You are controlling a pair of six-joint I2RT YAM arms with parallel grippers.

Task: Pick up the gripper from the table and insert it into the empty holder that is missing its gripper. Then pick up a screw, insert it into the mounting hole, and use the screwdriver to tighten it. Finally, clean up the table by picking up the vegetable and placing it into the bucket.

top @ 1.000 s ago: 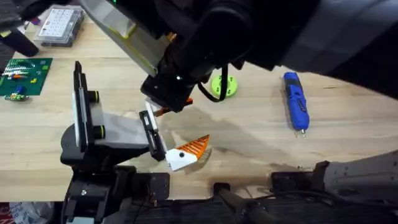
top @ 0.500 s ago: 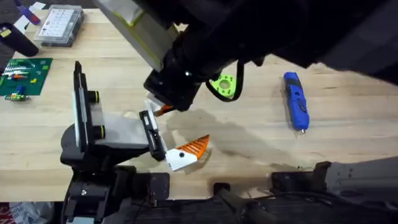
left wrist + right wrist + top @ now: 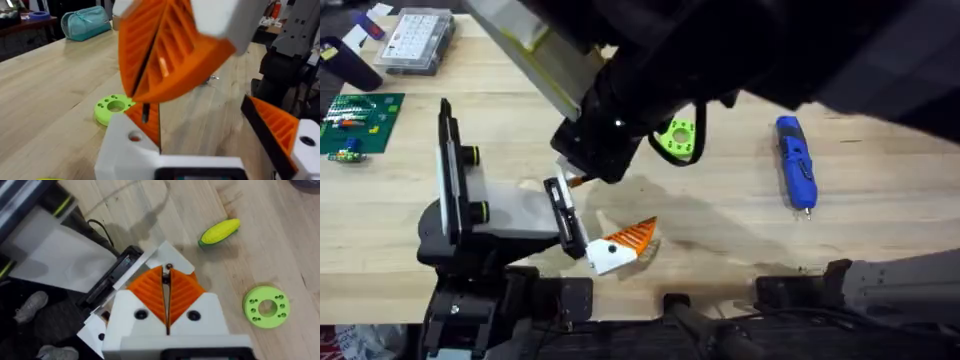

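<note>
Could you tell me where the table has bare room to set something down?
Bare wood lies between the green ring and the blue screwdriver, and to the screwdriver's right. It is crowded around the holder and the orange-tipped gripper.

- Your right arm rises close under the overhead camera, large and dark, and reaches across the middle of the table toward the left side.
- Its wrist is pitched down, so the right gripper points at the tabletop.
- The orange ribbed pads are pressed together along one seam, with a small screw pinched at their tips.
- Your left gripper sits low and level with the table, its two fingers spread wide apart and nothing between them.
- The right gripper hangs close in front of it.
</note>
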